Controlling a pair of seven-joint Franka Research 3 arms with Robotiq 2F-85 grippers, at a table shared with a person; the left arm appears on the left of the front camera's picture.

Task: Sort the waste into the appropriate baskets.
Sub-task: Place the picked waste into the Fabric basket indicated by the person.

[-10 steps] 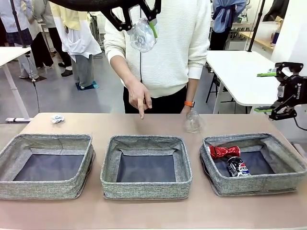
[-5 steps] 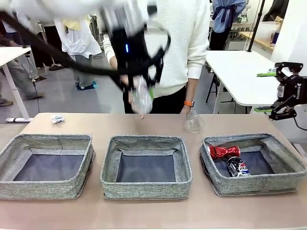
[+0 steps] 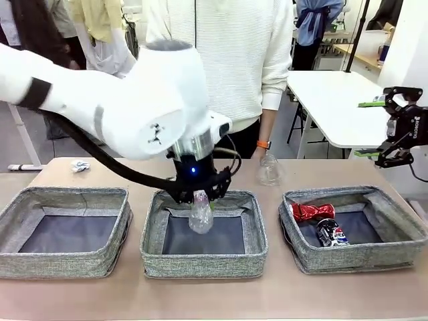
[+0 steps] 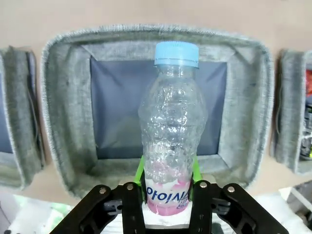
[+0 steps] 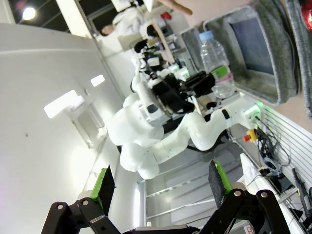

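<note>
Tan table (image 3: 200, 297), grey baskets (image 3: 200, 265) (bottle (image 3: 200, 214) over middle)

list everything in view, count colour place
left basket: 1, grey, table's left
middle basket: 1, grey, centre
right basket: 1, grey, table's right
clear bottle: 1, pink label, blue cap, held over middle basket
red can: 1, red, in right basket
Pepsi can: 1, dark blue, in right basket
plastic container: 1, clear, on table behind baskets
paper wad: 1, white, table's far left
table: 1, light brown
person: 1, white sweater, far side
left gripper: 1, black, shut on bottle
right gripper: 1, black, open, right of table
</note>
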